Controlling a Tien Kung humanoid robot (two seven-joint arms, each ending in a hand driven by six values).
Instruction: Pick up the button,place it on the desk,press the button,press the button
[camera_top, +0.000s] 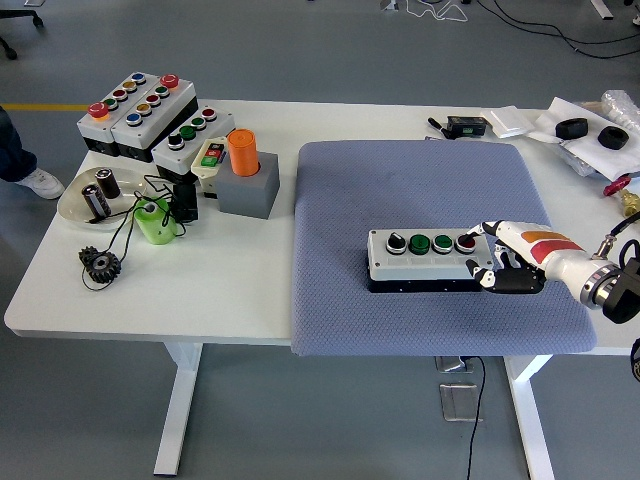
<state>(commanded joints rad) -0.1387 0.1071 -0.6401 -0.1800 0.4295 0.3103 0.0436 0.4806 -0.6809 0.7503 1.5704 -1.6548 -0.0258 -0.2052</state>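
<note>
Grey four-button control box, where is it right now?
Head view: the grey four-button control box sits right of centre on the blue-grey fabric mat, with the right hand at its red-button end.

Matt textured cloth mat (430, 200), glossy plastic button box (428, 256), smooth white table (200, 290).

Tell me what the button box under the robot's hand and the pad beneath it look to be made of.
Button box: likely moulded plastic, matte light-grey lid on a black base, with glossy button caps. Pad: seemingly woven or foam-backed fabric, blue-grey with a fine dimpled texture and soft rounded edges. The right hand touches the box's red-button end.
</note>
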